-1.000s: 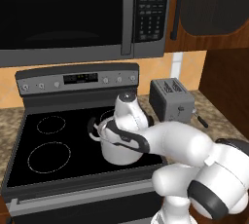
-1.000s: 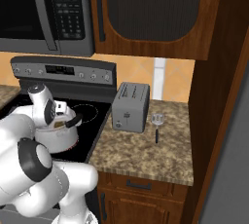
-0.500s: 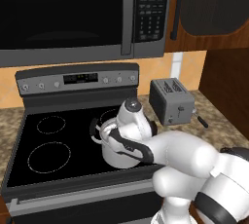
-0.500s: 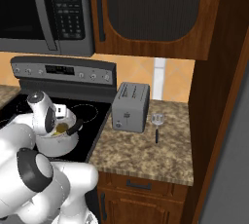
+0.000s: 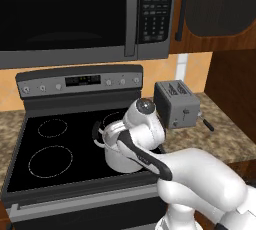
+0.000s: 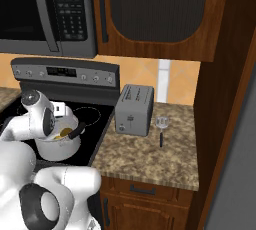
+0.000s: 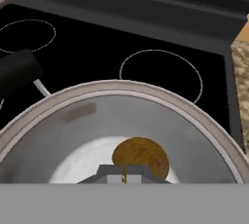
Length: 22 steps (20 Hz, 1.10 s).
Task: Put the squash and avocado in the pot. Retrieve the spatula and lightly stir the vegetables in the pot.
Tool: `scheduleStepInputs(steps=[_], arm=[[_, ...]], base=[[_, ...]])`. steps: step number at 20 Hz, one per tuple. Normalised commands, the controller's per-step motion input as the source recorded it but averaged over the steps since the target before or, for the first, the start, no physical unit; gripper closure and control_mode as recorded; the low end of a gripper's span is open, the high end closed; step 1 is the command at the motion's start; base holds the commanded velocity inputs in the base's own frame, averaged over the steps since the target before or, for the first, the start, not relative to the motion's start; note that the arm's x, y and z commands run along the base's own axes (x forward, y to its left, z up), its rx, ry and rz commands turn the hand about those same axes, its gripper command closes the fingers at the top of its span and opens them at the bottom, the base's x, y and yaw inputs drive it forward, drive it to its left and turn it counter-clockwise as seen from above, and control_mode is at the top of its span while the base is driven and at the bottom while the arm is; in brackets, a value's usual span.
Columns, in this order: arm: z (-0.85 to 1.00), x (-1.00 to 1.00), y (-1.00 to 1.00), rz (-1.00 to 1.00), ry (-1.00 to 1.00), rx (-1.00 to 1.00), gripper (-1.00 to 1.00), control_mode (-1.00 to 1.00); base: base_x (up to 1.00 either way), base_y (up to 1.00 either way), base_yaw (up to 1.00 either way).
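- Hand view: round shiny steel pot (image 7: 194, 116) on the black glass stovetop (image 7: 97, 47); a roundish olive-brown avocado (image 7: 141, 157) lies on the pot's floor.
- Gripper (image 7: 122, 173): pressed together, empty, just above the avocado, inside the pot's mouth.
- Right base view: silver slotted spatula with black handle (image 6: 161, 130) lies on the speckled stone table (image 6: 150, 159), right of the boxy grey toaster (image 6: 134, 109), well apart from the pot (image 6: 59, 146).

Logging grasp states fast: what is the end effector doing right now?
End effector: closed, empty, over the pot; the avocado lies in the pot below.
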Motion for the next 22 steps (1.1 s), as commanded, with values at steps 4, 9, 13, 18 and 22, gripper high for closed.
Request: scheduleStepInputs(steps=[4, 9, 13, 18, 22], arm=[[0.91, -0.68, -0.18, 0.0, -0.02, -0.1, 1.0, -1.0], [0.75, -0.89, -0.37, 0.0, -0.15, -0.03, 1.0, -1.0], [0.66, -0.85, -0.57, 0.0, -0.1, -0.02, -1.0, -1.0], [0.44, -0.77, -0.99, -0.03, -0.05, 0.0, -1.0, -1.0], [0.07, -0.15, -1.0, -0.07, 0.03, 0.03, -1.0, -1.0]], base=[[0.0, 0.0, 0.0], [0.0, 0.0, 0.0], [0.0, 0.0, 0.0], [0.0, 0.0, 0.0], [0.0, 0.0, 0.0]])
